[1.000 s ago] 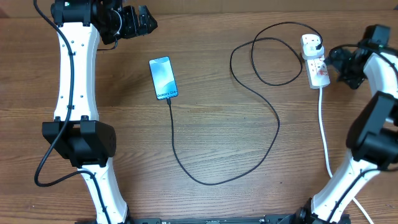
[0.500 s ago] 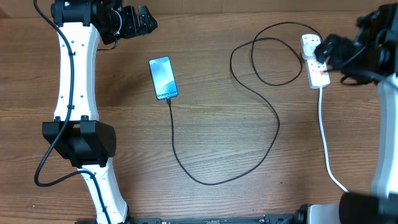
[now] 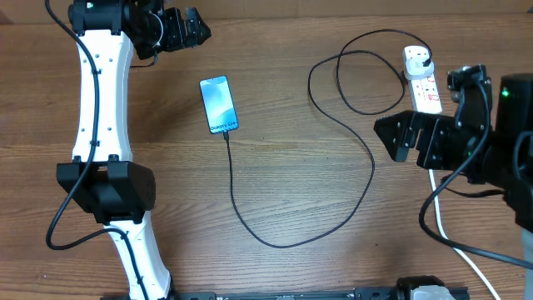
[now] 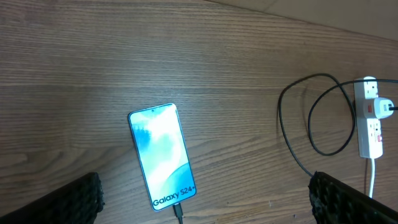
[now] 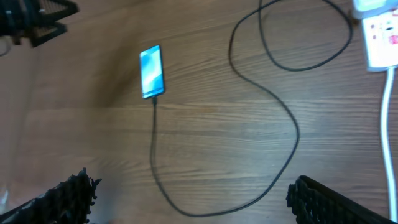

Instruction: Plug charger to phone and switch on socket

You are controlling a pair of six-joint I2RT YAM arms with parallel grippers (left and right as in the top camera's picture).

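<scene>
Charger (image 3: 231, 171) in phone (image 3: 219, 104) — its plug (image 3: 422, 57) in the socket (image 3: 425, 87)

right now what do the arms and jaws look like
The left arm has white rounded links and black joint housings, with a thin black cable looping beside it. The right arm shows mostly black housings and a small green light. The jaws are black and ribbed.

Left arm stretched forward, left gripper (image 3: 193, 27) spread wide, empty, right gripper (image 3: 393, 136) raised high, fingers apart, empty
</scene>
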